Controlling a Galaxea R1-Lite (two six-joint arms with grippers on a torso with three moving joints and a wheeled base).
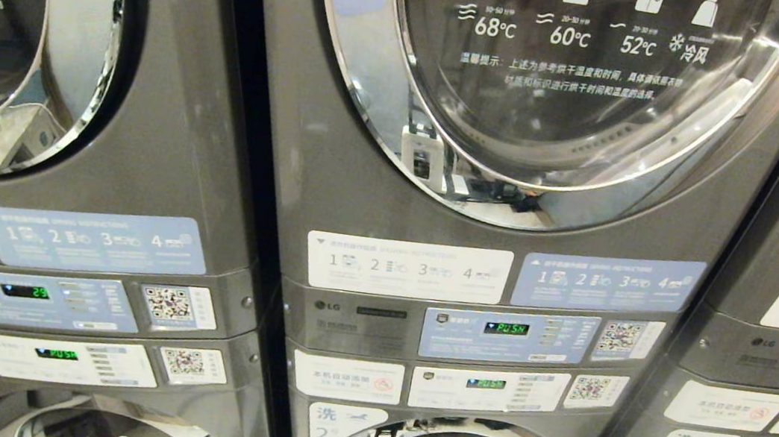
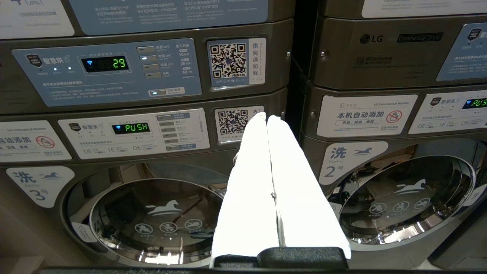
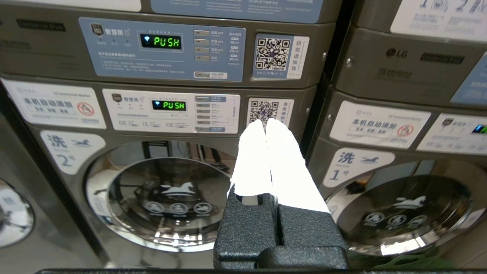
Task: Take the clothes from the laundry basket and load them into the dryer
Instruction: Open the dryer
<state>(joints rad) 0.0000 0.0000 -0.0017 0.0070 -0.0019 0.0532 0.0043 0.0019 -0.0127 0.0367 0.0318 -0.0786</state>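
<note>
- Head view: the dryer [image 1: 484,186] fills the middle, grey brushed metal, its round chrome-ringed glass door [image 1: 574,77] closed, printed with white temperature icons
- Left wrist view: the left gripper [image 2: 267,118], white tapered fingers pressed together and empty, faces the stacked control panels [image 2: 106,72]
- Right wrist view: the right gripper [image 3: 265,123] is likewise clenched, holding nothing, before the washer door [image 3: 163,198]

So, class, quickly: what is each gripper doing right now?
Left gripper: closed, holding nothing, in front of the washers.
Right gripper: closed, holding nothing, in front of the washers.
</note>
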